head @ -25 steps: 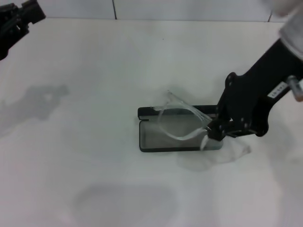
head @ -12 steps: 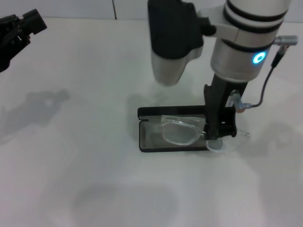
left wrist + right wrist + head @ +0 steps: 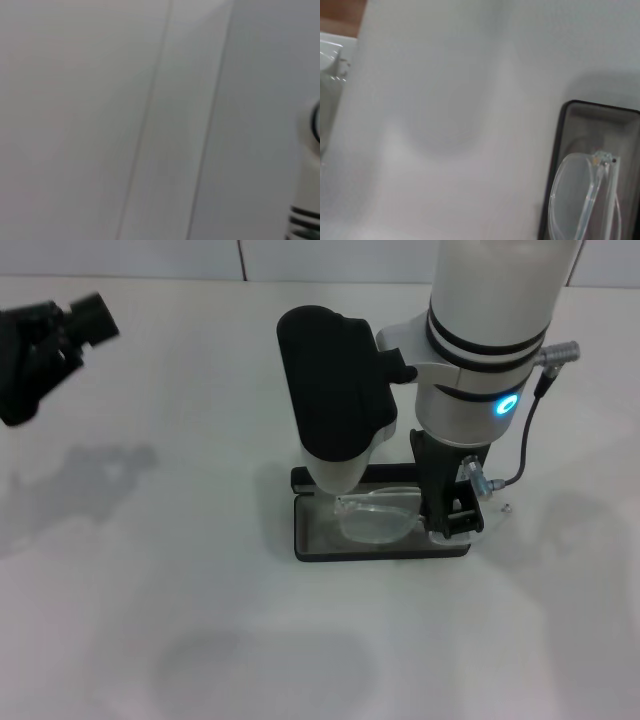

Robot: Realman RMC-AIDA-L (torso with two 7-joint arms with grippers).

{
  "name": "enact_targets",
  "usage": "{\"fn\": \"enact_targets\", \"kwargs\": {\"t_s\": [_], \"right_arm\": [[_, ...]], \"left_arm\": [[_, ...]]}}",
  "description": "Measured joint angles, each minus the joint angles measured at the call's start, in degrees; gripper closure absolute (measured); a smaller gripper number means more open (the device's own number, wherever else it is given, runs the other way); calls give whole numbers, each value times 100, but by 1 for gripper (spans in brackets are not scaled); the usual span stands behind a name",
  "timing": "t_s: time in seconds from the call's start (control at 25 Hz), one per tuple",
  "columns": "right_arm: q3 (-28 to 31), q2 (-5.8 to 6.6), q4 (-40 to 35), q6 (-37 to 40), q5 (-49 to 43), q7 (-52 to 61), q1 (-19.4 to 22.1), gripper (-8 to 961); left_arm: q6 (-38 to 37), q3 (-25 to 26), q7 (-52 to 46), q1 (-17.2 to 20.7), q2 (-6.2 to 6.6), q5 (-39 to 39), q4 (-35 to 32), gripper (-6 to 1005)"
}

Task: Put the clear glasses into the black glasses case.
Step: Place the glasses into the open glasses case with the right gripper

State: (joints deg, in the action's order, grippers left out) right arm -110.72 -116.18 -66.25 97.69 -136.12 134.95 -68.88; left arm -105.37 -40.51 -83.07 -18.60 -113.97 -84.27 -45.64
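Observation:
The black glasses case (image 3: 300, 530) lies open in the middle of the white table, lid folded flat behind it. The clear glasses (image 3: 378, 518) are held just above its grey-lined tray, one lens toward the left, the other lens's end sticking out past the case's right end. My right gripper (image 3: 450, 525) points straight down at the right end of the case, shut on the glasses' right side. The right wrist view shows the case's rim (image 3: 561, 165) and a clear lens (image 3: 572, 200) above it. My left gripper (image 3: 60, 340) is moving at the far left, well away.
My right arm's white forearm and black wrist housing (image 3: 335, 390) loom over the back of the case and hide part of the lid. A grey cable (image 3: 525, 445) loops off the wrist. The left wrist view holds white surface and, at its right edge, part of a white arm with black rings.
My right arm has swung upright over the case and brought the glasses from tilted to level, lower but still above the tray. The left gripper has shifted slightly.

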Motion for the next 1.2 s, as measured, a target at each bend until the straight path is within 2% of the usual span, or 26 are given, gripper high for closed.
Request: {"fn": "enact_targets", "kwargs": {"t_s": [0.28,0.6,0.64,1.12,1.2], "right_arm": [[-74,0,12,-132,-60,-17,-11,901],[-137,0,16,-305,-92,-65,1,900],[-138,0,17,-322,-93,-85,3,900],[-205,0,258,-589,3,-456,24,900],[-206,0,265,-622,37,-534,45,900]], "left_arm": [[-357,-9,38,49,99,-806,-36,899],[-530,-10,90,369,271,-1303,-63,897],[-719,-12,103,507,317,-1505,-69,897],[-1042,-115,264,637,194,-1836,-20,894],[-1080,-208,262,629,193,-1836,-19,862]]}}
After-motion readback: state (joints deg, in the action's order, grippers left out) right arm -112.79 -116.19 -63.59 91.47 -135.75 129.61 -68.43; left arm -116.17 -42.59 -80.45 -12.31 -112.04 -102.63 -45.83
